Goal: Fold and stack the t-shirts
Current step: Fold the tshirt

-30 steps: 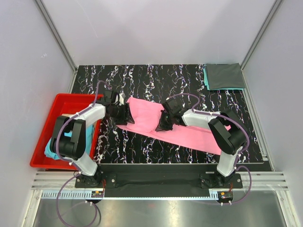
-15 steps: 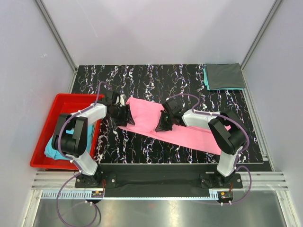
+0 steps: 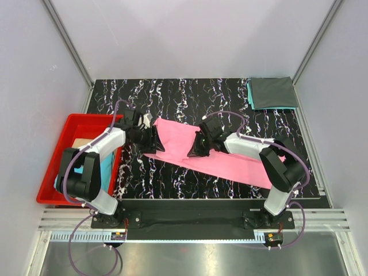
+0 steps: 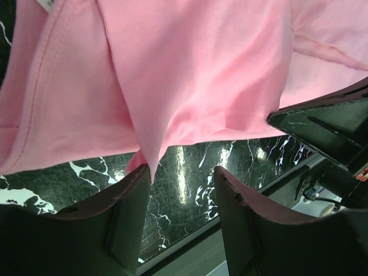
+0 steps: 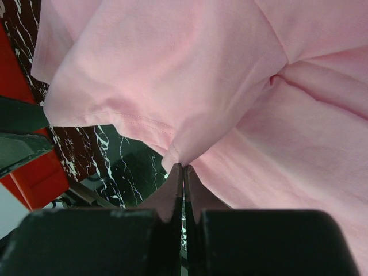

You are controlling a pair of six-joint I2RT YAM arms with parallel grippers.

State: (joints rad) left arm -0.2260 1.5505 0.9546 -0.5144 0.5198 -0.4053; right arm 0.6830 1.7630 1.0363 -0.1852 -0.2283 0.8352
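A bright pink t-shirt lies spread slantwise over the middle of the black marble table. My right gripper is shut on a pinched fold of its hem, lifting that edge off the table. My left gripper stands open at the shirt's left edge. A hanging pink corner brushes its left fingertip, and nothing sits between the jaws. A folded dark grey t-shirt lies on a teal one at the back right corner.
A red plastic bin stands off the table's left side, holding teal cloth and a pale flat piece. Grey walls close in the table on three sides.
My left gripper has risen slightly, still at the shirt's left edge. My right arm has risen slightly, with its gripper and the held hem shifted slightly left.
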